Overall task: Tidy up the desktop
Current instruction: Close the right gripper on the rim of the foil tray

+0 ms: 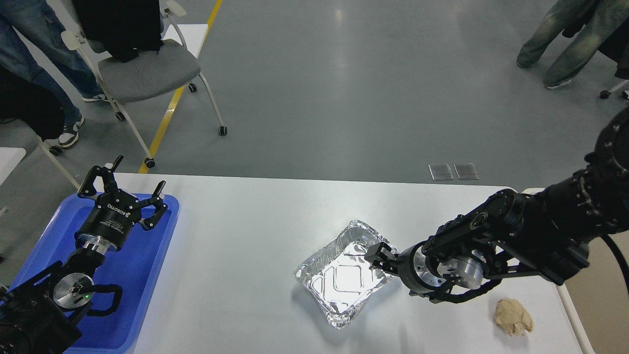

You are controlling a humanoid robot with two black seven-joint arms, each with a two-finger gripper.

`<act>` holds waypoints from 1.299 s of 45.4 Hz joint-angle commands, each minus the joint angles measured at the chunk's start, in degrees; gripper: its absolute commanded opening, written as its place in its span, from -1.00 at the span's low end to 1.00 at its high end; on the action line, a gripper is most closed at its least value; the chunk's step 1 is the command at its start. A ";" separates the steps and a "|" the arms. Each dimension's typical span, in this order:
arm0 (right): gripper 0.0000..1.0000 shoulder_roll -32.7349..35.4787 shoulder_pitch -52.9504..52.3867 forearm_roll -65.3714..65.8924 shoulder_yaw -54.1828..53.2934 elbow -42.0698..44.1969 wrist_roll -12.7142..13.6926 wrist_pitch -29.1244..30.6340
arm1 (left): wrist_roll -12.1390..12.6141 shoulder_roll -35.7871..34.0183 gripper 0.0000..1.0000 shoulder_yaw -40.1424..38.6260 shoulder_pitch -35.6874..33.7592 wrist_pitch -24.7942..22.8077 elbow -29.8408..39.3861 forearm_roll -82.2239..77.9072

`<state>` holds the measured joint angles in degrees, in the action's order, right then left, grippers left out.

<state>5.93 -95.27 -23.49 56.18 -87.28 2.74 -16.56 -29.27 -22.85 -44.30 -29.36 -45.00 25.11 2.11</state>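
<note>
Nearest, a crumpled beige paper wad (513,317) lies on the large white matte desktop (245,236) at its near right. Just left, a shiny rectangular aluminium foil tray (339,275) sits mid-desktop; the right gripper (377,255) is at its right rim, but whether it is clenched I cannot tell. At left, over a blue plastic tray (137,290), the left gripper (128,189) hangs with fingers spread. Beyond stands a grey-seated wheeled chair (147,73).
</note>
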 commanded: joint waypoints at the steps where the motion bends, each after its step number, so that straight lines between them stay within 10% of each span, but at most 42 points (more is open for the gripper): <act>1: 0.96 -0.75 4.56 0.54 -2.31 1.24 -0.10 -7.43 | 0.00 -0.01 0.98 0.00 0.01 0.00 -0.07 0.00; 59: 0.66 -5.93 23.02 9.33 -4.94 19.78 -0.63 -14.29 | 0.00 -0.01 0.98 0.00 0.01 0.00 0.02 0.00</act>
<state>0.57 -75.77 -16.76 51.13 -71.38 2.20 -30.72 -29.27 -22.86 -44.30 -29.37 -45.00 25.11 2.11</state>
